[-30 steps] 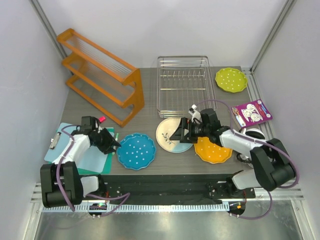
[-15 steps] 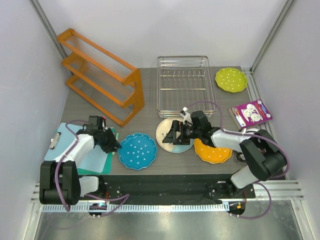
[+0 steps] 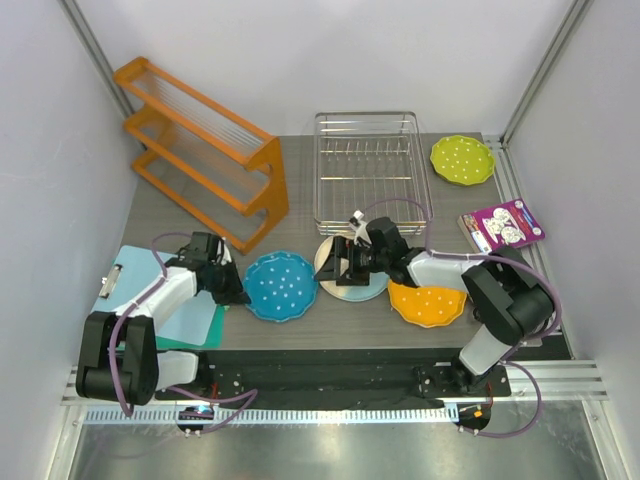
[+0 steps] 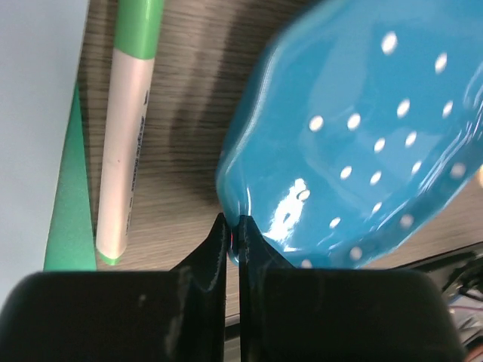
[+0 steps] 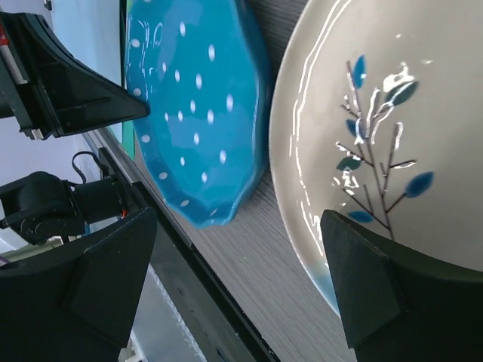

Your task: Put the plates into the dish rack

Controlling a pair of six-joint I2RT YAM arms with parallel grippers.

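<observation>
The blue dotted plate [image 3: 281, 285] is on the table, and my left gripper [image 3: 232, 290] is shut on its left rim; the pinched rim shows in the left wrist view [image 4: 234, 230]. The blue plate also shows in the right wrist view [image 5: 196, 121]. The cream plate with a leaf sprig [image 3: 352, 287] lies flat beside it, also in the right wrist view [image 5: 385, 151]. My right gripper [image 3: 337, 263] is open just over the cream plate's left part, empty. The orange plate [image 3: 428, 303] lies at the right, the lime-green plate [image 3: 462, 159] at the back right. The silver wire dish rack [image 3: 366, 170] stands empty behind.
An orange slatted shelf [image 3: 205, 150] stands at the back left. A clipboard and green mat [image 3: 195, 320] lie at the near left, with a green-and-white marker [image 4: 124, 128] beside the blue plate. A purple card [image 3: 503, 225] lies at the right edge.
My left gripper moved right and closed on the blue plate's left rim. My right gripper slid left over the cream plate.
</observation>
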